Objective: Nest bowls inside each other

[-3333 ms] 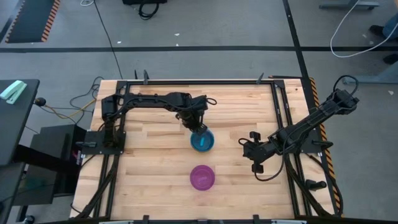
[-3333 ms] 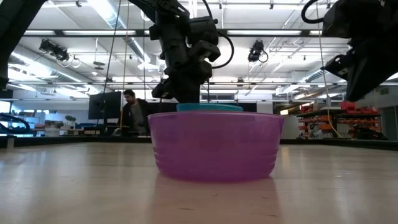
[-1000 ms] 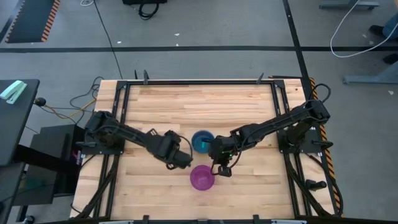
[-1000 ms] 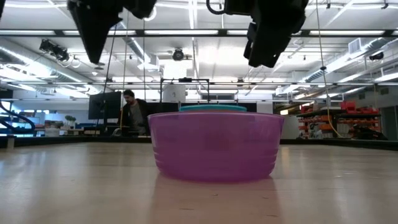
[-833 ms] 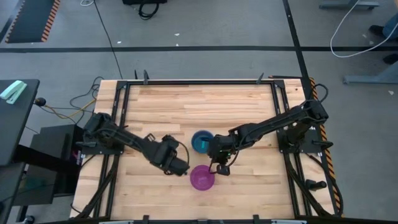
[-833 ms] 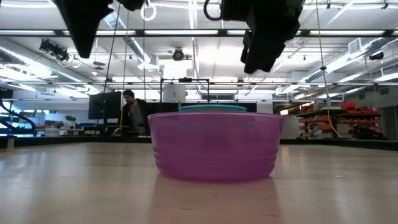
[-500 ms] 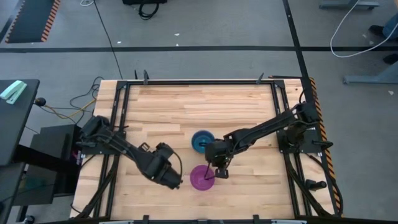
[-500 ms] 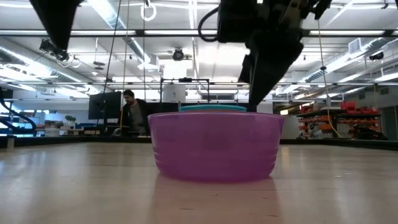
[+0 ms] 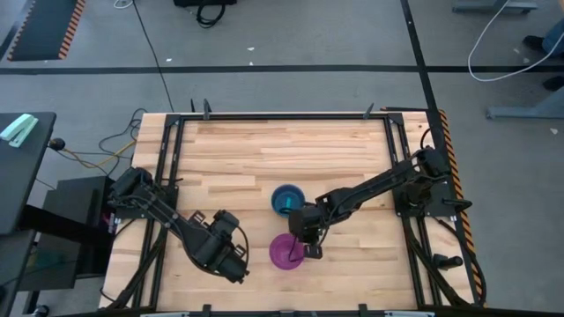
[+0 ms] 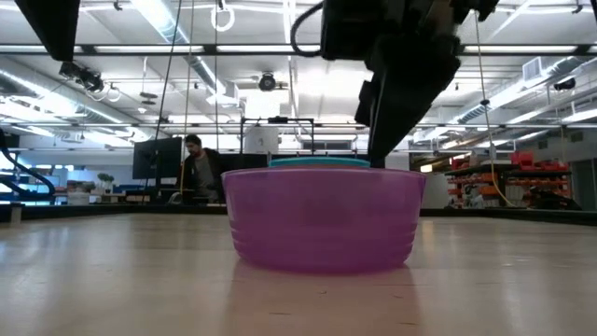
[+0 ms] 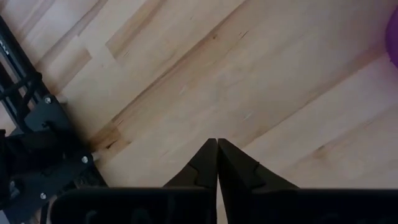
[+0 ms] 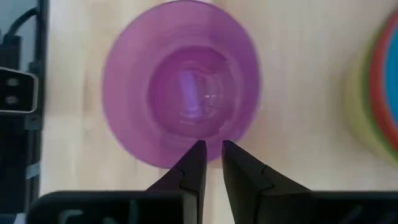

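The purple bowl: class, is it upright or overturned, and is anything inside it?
Upright and empty. The right wrist view looks down into the purple bowl and shows only its bare bottom.

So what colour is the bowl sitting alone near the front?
Purple bowl, clearest in the right wrist view.

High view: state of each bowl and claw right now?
purple bowl: upright on the table, empty, alone, not nested.
stack of bowls: upright, blue bowl on top, green and orange rims showing beneath in the right wrist view.
right claw: open slightly, over the purple bowl's rim.
left claw: shut, empty, over bare table left of the purple bowl.
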You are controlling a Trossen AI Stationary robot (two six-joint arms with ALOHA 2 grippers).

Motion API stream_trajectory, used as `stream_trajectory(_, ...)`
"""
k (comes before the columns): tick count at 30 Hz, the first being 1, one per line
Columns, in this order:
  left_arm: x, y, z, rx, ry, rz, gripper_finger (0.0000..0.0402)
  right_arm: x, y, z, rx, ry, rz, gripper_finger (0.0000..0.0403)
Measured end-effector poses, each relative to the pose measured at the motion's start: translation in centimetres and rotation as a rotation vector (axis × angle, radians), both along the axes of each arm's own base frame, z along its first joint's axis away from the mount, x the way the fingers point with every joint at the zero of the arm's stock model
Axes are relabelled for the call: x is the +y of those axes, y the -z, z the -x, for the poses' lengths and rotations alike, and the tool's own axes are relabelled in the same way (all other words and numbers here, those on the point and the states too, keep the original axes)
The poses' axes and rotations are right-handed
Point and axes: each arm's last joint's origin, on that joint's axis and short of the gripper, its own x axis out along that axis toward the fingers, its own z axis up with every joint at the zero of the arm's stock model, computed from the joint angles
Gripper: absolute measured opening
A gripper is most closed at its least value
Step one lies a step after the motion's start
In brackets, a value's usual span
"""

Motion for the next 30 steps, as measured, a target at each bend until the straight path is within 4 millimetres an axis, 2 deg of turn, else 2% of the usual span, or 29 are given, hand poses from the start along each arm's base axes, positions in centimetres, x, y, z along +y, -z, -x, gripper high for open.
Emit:
stream_trajectory(4,0.0,0.0,0.0,-0.002,-0.004,0.0,0.0018,0.9,-0.2,-0.6,-0.002,-0.005,0.015,0.006)
stream_trajectory(9,0.0,0.0,0.0,-0.011,-0.026,0.0,0.0024,1.1,0.3,-1.8,0.043,0.015,0.071,0.006)
stream_trajectory(20,-0.2,0.0,0.0,-0.017,-0.022,0.0,0.0011,-0.2,1.9,-3.3,0.115,0.04,0.119,0.006)
stream_trajectory(30,-0.1,0.0,0.0,-0.024,-0.019,-0.011,0.0028,-0.4,-0.1,-2.7,0.072,0.052,0.165,0.006)
